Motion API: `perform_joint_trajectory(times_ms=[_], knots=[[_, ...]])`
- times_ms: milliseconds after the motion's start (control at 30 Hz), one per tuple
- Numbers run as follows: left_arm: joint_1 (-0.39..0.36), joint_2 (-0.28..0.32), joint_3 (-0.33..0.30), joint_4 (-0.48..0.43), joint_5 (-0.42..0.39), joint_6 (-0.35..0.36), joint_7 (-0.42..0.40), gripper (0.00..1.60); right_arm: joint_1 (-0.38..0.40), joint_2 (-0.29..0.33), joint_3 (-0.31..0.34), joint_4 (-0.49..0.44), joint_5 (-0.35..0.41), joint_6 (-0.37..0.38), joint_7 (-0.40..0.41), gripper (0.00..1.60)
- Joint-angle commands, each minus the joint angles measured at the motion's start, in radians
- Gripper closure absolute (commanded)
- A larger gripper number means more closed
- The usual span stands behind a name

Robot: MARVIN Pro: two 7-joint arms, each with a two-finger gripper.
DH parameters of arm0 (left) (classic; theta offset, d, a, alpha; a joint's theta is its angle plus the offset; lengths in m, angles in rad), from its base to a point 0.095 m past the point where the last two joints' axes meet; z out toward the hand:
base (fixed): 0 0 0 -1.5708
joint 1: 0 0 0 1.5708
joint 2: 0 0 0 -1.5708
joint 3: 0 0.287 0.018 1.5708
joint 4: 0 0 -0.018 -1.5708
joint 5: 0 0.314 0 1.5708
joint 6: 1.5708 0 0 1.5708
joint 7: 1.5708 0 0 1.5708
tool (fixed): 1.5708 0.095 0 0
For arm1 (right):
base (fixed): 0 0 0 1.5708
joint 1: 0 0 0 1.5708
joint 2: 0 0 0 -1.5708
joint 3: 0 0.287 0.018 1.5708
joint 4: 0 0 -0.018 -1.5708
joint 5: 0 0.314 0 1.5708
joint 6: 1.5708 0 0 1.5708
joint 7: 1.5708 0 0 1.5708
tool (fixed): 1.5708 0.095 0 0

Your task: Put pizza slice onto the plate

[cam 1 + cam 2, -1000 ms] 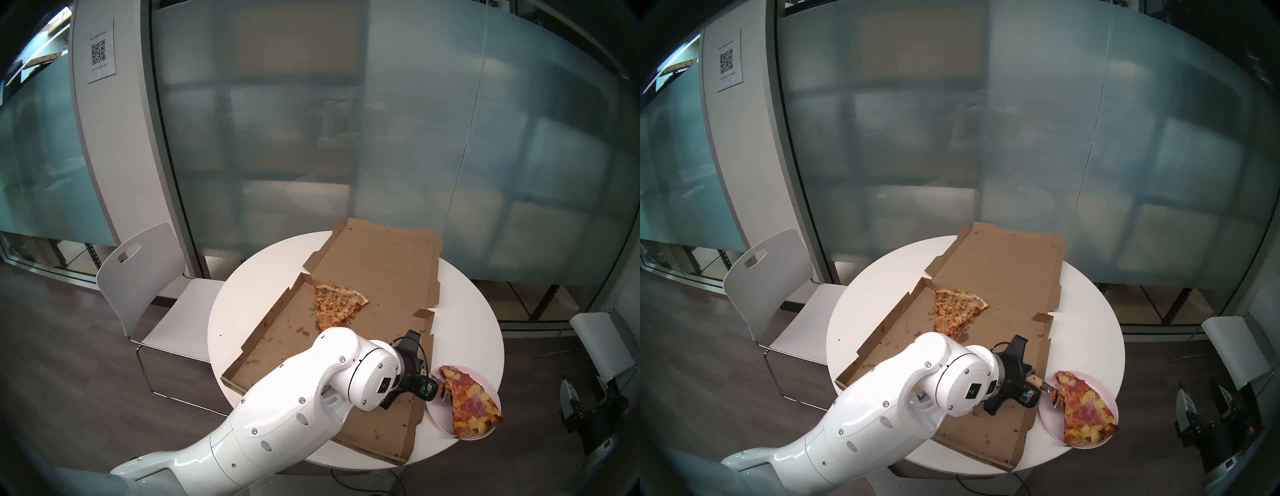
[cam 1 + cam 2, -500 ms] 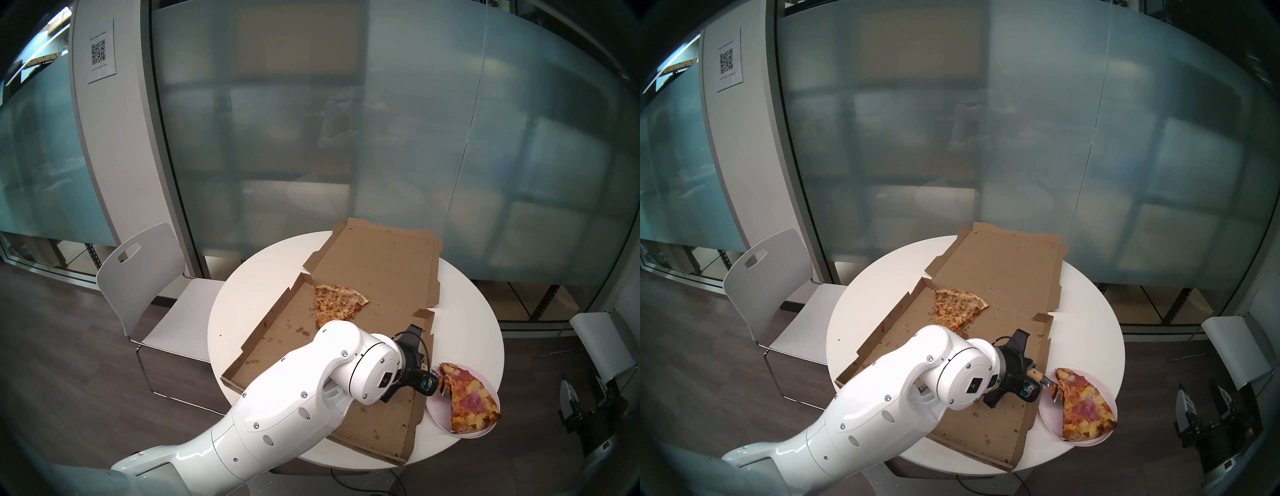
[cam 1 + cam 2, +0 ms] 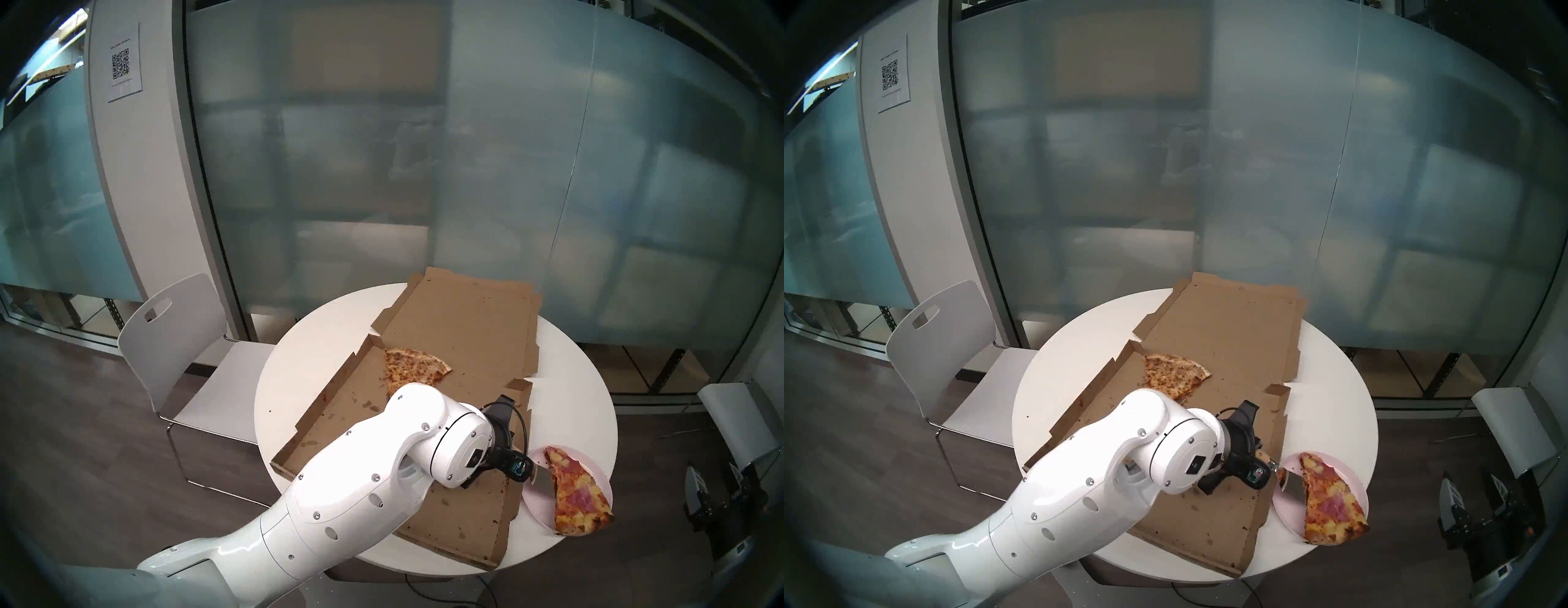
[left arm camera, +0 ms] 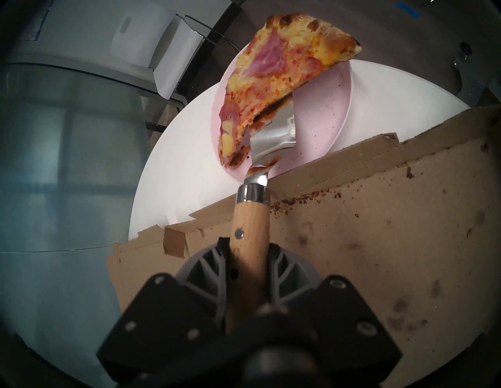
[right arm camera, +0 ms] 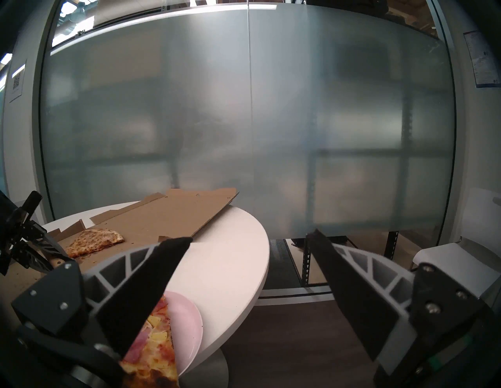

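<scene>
On the desk's (image 3: 297,382) right edge, by the open pizza box (image 3: 458,339), the pizza slice (image 3: 575,494) w/ ham and pineapple lies on the pink plate (image 3: 535,507), crust end hanging past the near rim, tip toward the box. Your left gripper (image 4: 250,273) is clamped tight on the wooden handle of a spatula (image 4: 273,135); the metal blade sits partly under the slice's left edge, low over the plate as far as the wrist view shows. The right gripper (image 5: 248,243) hangs off to the side w/ fingers spread, holding nothing.

Step in hand, by my read: freeing the blade so the slice rests on the plate alone. Do it well: keep the blade flat and low, draw it back along the handle line toward the box, slow, so cheese and sauce stuck to the metal don't drag the slice w/ it. Don't tip the blade up: the slice already overhangs the rim and a nudge could slide it off plate and desk. If it follows the blade, stop and ease sideways a bit.

Vs. a sec ago: the bare blade now shows plainly beside the slice in both head views, where earlier only a sliver peeked out under a lifted, folded edge. The slice lies flatter and its tip has shifted a little. The plain cheese slice (image 3: 413,371) in the box hasn't moved.
</scene>
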Motion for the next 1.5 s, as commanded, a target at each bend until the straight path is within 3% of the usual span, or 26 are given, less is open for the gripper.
perform_joint_trajectory(times_ms=[0, 700, 1200, 1467], knots=[[-0.025, -0.012, -0.017, -0.039, 0.001, 0.005, -0.012, 1.60, 0.003, 0.004, -0.005, -0.005, 0.014, -0.005, 0.002, 0.00], [-0.018, 0.040, -0.080, -0.097, -0.014, -0.013, -0.064, 1.60, 0.016, 0.015, -0.022, 0.003, 0.004, -0.008, -0.002, 0.00], [-0.003, 0.073, -0.100, -0.109, -0.020, -0.007, -0.058, 1.60, 0.015, 0.013, -0.017, 0.005, 0.004, -0.008, 0.002, 0.00], [0.009, 0.110, -0.145, -0.124, -0.036, 0.005, -0.047, 1.60, 0.015, 0.015, -0.014, 0.007, 0.003, -0.008, 0.009, 0.00]])
